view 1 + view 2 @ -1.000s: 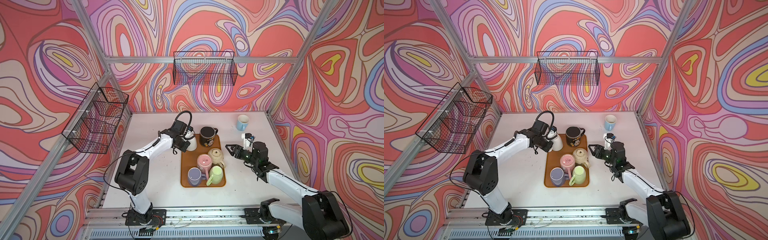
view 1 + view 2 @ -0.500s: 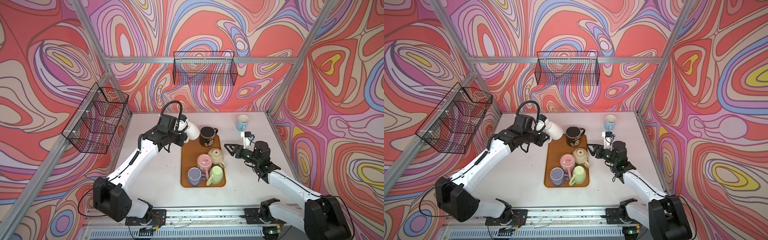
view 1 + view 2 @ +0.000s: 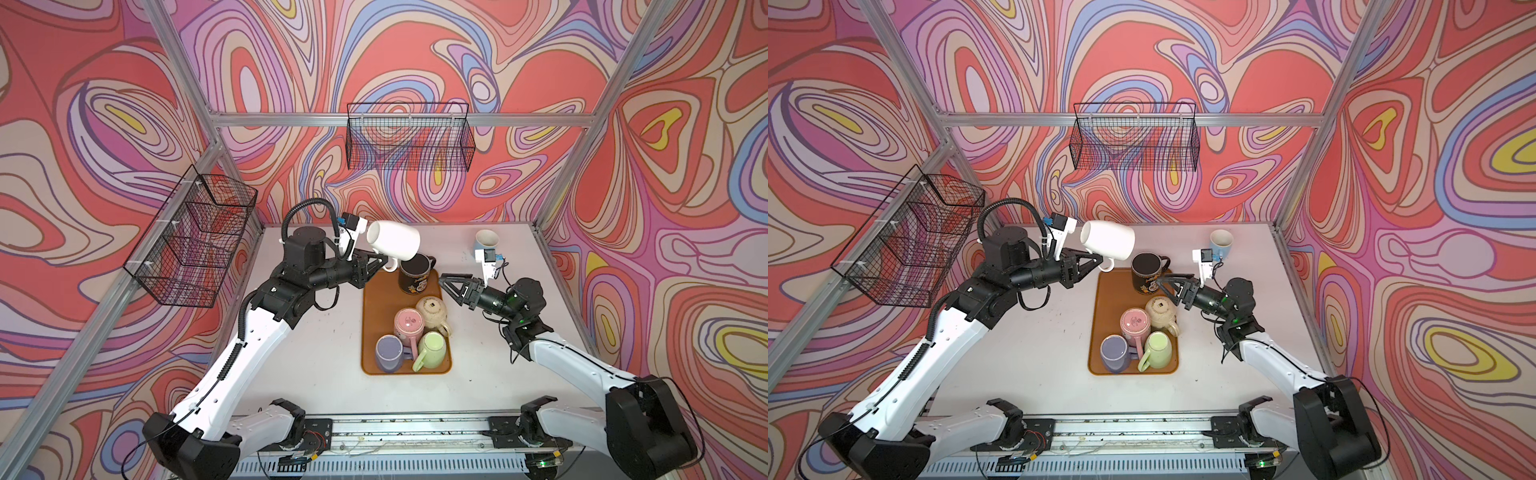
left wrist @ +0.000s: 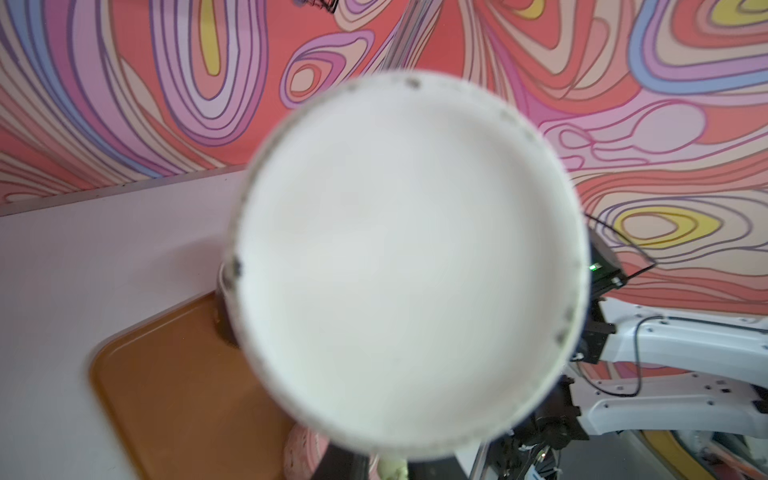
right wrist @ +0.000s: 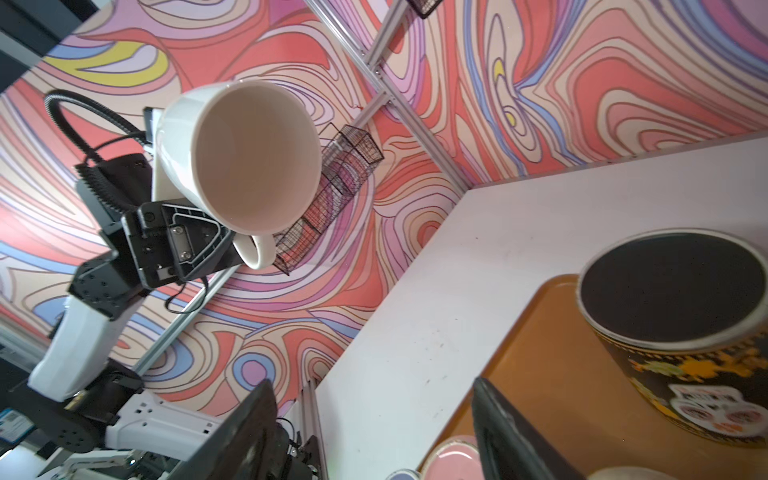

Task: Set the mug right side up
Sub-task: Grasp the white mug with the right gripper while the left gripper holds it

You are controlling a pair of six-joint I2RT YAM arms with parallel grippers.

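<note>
Mug (image 3: 392, 241) is up in the air, lying on its side over the far end of the tray (image 3: 376, 316), mouth facing the right arm, base toward the left wrist cam. Left gripper (image 3: 384, 262) pinches only the handle, w/ the body sticking out past the jaws. Right gripper (image 3: 447, 285) is spread wide & empty, just beside the black mug (image 3: 415, 275). Risks, imo: a handle-only pinch could let the mug swivel or slip during the roll, esp. if the wrist turns fast. Its rim hangs high up, off to the left and front of the black mug, so a low descent could clip it. Right gripper could bump the black mug if it reaches in.
</note>
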